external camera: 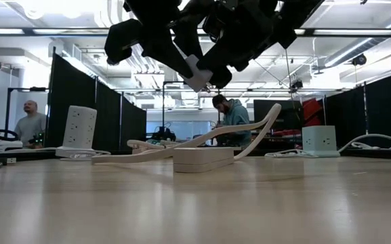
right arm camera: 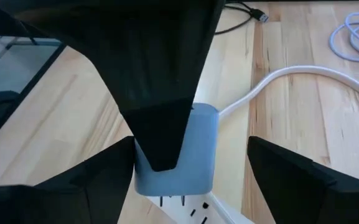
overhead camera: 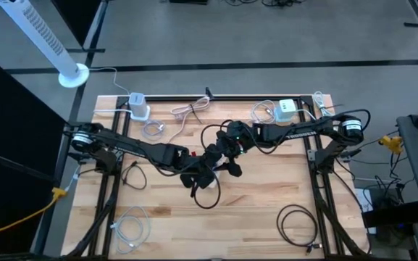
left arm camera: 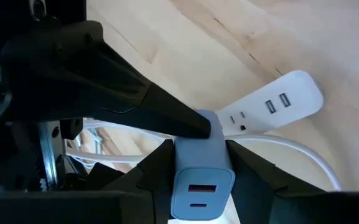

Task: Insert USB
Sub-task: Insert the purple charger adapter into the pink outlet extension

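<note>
The charger (left arm camera: 201, 180) is hanging above the power strip (left arm camera: 272, 109), near the table's middle, and the left gripper (left arm camera: 198, 165) is clenching it by its two flat sides. The right gripper (right arm camera: 191, 168) is hovering around the same block with its jaws spread wide, gripping nothing; one left finger is crossing in front of it in the right wrist view.

The charger is looking like a small, light, rigid plastic block with smooth faces, so it is probably slippery under a glancing pinch but not fragile. The flat side walls are the sensible place to hold it, leaving the port face and the prong end free.

Its long axis is running between the port face and the prong end. The port face, with two slots, is pointing back toward the left wrist camera; the opposite end is aiming down toward the strip. I cannot tell whether its prongs are lined up with an outlet. The strip is lying flat, its own USB ports at the rounded end.
</note>
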Robot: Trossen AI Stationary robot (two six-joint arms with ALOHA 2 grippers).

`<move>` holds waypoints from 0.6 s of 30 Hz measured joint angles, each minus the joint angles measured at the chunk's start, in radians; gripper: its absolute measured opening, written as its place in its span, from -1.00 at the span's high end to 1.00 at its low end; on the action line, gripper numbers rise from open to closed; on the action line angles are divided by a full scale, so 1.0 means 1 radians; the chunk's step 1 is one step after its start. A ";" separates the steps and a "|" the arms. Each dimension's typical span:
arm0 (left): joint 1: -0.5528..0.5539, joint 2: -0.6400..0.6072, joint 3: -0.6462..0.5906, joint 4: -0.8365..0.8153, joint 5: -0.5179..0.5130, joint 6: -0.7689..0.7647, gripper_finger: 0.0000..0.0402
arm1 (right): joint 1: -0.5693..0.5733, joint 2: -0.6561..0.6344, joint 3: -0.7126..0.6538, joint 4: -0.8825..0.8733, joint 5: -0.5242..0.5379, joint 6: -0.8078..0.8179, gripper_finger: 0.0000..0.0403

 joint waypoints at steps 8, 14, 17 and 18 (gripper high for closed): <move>-0.027 0.003 0.000 0.032 -0.108 0.036 0.41 | -0.003 -0.029 0.000 -0.005 0.007 -0.014 -0.40; -0.039 0.003 0.000 0.071 -0.108 0.036 0.41 | -0.004 -0.024 0.000 0.000 -0.004 0.003 -0.47; -0.048 0.005 0.000 0.085 -0.106 0.044 0.41 | -0.004 -0.023 0.000 -0.001 -0.004 0.020 -0.51; -0.048 0.005 0.000 0.084 -0.106 0.044 0.41 | -0.004 -0.023 0.000 -0.001 -0.004 0.037 -0.51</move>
